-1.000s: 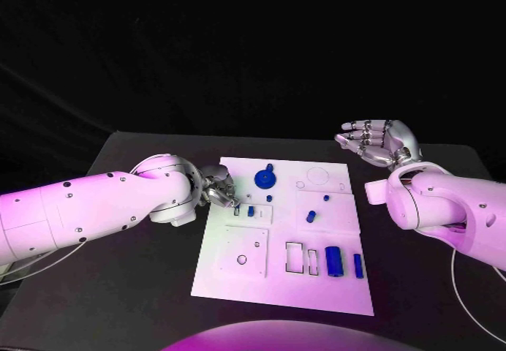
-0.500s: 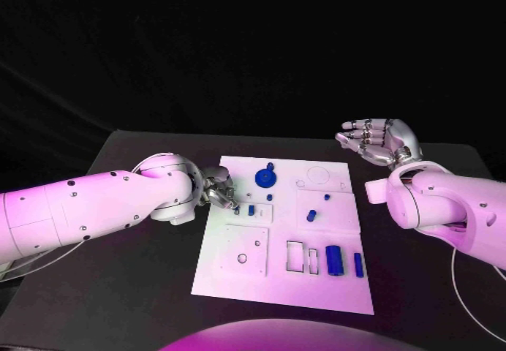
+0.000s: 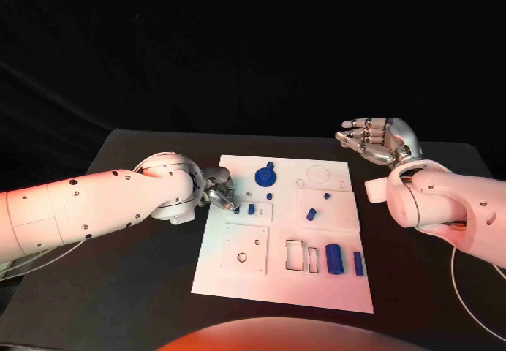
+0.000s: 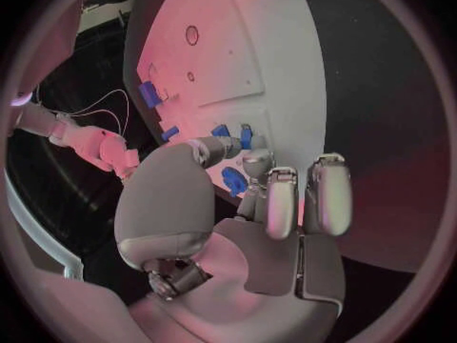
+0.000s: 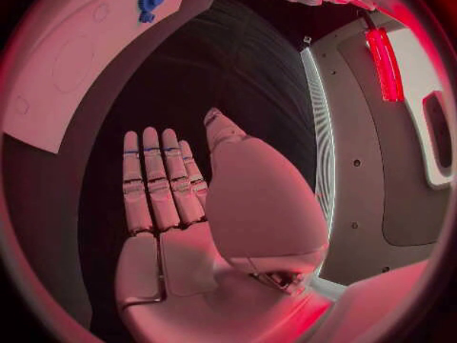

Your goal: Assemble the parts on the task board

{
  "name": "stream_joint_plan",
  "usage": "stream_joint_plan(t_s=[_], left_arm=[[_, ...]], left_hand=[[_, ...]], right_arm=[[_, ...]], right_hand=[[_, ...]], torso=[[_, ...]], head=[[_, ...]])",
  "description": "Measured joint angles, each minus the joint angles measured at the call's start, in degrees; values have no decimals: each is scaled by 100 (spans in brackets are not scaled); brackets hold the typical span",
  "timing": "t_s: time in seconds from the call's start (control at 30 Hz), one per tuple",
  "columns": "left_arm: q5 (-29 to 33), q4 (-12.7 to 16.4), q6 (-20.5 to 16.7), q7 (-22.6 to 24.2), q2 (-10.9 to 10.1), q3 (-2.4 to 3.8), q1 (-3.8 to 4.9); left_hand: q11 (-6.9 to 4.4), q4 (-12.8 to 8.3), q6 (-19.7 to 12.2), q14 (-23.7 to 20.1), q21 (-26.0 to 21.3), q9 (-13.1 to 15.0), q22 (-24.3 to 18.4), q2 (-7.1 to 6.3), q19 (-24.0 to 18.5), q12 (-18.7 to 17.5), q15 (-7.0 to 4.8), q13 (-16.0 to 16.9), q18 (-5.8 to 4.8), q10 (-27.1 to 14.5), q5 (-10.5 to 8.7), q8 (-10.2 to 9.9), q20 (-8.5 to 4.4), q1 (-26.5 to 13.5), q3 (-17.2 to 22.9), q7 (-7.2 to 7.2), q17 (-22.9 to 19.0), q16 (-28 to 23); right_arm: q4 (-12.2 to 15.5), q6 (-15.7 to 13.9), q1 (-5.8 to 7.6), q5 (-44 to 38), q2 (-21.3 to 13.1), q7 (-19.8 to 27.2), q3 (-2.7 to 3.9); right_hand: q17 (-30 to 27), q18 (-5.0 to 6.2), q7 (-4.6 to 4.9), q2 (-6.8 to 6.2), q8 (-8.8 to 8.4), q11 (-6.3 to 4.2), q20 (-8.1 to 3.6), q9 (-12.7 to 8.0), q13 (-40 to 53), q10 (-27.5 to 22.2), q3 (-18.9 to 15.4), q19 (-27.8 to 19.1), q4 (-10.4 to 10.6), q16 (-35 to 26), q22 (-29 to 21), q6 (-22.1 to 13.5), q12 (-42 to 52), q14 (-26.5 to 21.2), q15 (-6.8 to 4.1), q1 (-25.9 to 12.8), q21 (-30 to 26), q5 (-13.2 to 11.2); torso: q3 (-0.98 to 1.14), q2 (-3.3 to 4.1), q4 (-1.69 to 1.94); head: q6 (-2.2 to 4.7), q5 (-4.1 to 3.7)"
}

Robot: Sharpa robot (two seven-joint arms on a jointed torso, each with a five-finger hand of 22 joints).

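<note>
White plastic board (image 3: 238, 256) lies flat in the middle of a black table (image 3: 137, 292), its long side running near to far.

At the left, the left hand (image 3: 218, 189) reaches in to the board's far-left edge, fingers bunched downward beside a small recess. The left wrist view shows its fingertips (image 4: 255, 162) close together over 2 small blue pegs (image 4: 233, 135) near that recess. Whether it pinches a part or only touches one, I cannot tell.

Moving right across the board: a round blue knob (image 3: 265, 175) sits at the far middle, with a tiny blue stud (image 3: 270, 197) just nearer. A short blue pin (image 3: 311, 215) lies loose at the centre. Near the right edge, a blue block (image 3: 333, 259) and a slimmer blue bar (image 3: 358, 264) lie side by side next to 2 empty rectangular slots (image 3: 303, 259).

At the far right, the right hand (image 3: 382, 140) is raised off the board beyond its far-right corner, palm showing, fingers side by side and slightly curled and holding nothing.

The parts look like small, stiff, light plastic, probably smooth and easy to flick away. They are likely best taken by the long sides between thumb and fingertip, and lowered straight into their matching recesses.
</note>
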Motion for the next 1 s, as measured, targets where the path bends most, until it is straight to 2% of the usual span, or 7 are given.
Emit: stream_joint_plan(t_s=[0.5,0.77,1.0], left_arm=[[-3,-56,130,1,14,5,-1],[13,-84,173,6,28,8,2],[94,-94,177,6,34,9,4]], left_hand=[[-21,0,37,0,0,0,-1,0,0,0,0,10,0,22,116,-35,0,0,0,23,0,0],[-23,-35,78,0,0,0,-1,-1,0,24,0,62,0,63,271,-54,0,-1,-34,41,0,0],[-36,-41,98,-21,0,0,-1,-19,0,24,-20,91,0,91,323,-49,0,17,-40,22,0,0]], right_arm=[[-5,-41,-1,-62,4,18,0],[-12,-88,-1,-76,9,24,0],[-20,-103,-3,-80,16,25,0]], right_hand=[[-17,0,0,-23,0,0,-23,-6,0,0,0,22,0,0,-27,0,-23,20,-20,-23,0,0],[-16,0,0,-23,0,0,-19,-6,0,0,17,60,-17,0,-34,0,-23,41,0,-23,0,0],[-16,0,0,-23,0,0,-22,-6,0,0,17,63,-17,0,-34,0,-22,40,0,-22,0,0]], torso=[[5,-5,-3],[-2,-5,0],[-5,-4,3]], head=[[1,2],[0,6],[-5,4]])
